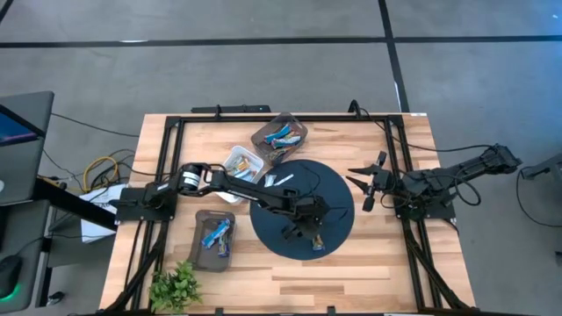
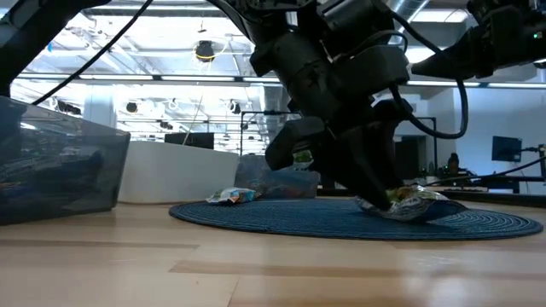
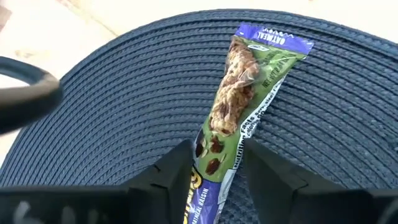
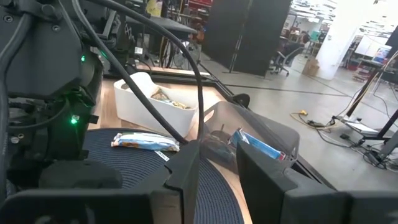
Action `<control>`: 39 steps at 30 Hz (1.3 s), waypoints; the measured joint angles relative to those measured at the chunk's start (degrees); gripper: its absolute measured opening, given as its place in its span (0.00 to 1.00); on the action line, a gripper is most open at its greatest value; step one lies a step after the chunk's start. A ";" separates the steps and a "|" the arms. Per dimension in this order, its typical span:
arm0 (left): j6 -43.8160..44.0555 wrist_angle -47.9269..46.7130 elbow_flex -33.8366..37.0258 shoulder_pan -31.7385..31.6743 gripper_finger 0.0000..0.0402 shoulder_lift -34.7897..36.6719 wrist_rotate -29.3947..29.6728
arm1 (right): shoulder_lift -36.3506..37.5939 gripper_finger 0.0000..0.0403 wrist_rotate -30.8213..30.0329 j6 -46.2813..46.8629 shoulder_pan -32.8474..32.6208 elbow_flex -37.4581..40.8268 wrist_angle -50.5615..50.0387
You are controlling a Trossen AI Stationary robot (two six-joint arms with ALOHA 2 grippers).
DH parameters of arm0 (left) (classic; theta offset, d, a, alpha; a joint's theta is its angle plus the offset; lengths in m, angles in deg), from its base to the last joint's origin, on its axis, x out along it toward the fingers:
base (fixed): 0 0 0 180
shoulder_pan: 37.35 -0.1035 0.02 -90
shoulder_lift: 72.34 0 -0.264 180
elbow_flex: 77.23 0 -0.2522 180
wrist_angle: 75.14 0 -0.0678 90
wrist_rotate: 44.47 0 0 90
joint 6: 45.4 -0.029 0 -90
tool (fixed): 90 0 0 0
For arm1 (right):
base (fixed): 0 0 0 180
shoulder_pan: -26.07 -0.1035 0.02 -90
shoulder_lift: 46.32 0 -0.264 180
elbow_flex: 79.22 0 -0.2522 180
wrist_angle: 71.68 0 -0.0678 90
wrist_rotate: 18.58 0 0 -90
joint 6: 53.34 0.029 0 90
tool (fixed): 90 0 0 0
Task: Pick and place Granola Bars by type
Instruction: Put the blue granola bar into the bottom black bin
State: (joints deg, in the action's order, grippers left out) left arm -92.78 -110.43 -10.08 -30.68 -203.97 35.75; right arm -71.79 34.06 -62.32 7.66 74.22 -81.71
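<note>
A granola bar (image 3: 239,93) in a green and purple wrapper lies on the round dark blue mat (image 1: 338,189), with its far end free. My left gripper (image 3: 219,163) reaches over the mat from the table's left (image 1: 313,239) and is closing on this bar. A second bar, silvery white and blue (image 1: 281,180), lies flat near the mat's far left rim and also shows in the right wrist view (image 4: 144,142). My right gripper (image 1: 369,184) hovers open over the table's right side, beside the mat and touching nothing. My left gripper has the green and purple bar between its two fingers, near one end of the wrapper (image 3: 217,149). The fingers (image 3: 180,171) come slanting down from above and stand on either long side of the bar. The bar's far end (image 2: 426,205) lies on the mat.
A grey tray (image 1: 279,136) with blue bars stands at the far edge. A white tray (image 1: 244,162) holding bars is left of the mat. Another grey tray (image 1: 213,239) with blue and orange bars sits near left. A small green plant (image 1: 176,285) stands at the near left corner.
</note>
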 joint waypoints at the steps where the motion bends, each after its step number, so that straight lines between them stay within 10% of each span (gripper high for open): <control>1: 0.01 0.00 0.00 0.00 0.31 0.00 0.00 | 0.00 0.25 0.00 0.00 0.02 0.00 -0.01; 30: 10.83 -7.15 -6.96 1.05 0.06 0.17 7.29 | 0.00 0.25 0.00 0.00 -0.01 0.00 -1.17; 39: 19.89 -25.27 -18.63 4.00 0.05 0.17 11.78 | 0.02 0.25 0.00 0.00 0.04 0.00 -1.79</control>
State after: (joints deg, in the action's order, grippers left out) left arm -72.89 -135.70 -28.71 -26.68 -203.80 47.52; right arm -71.77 34.06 -62.32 7.70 74.22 -83.51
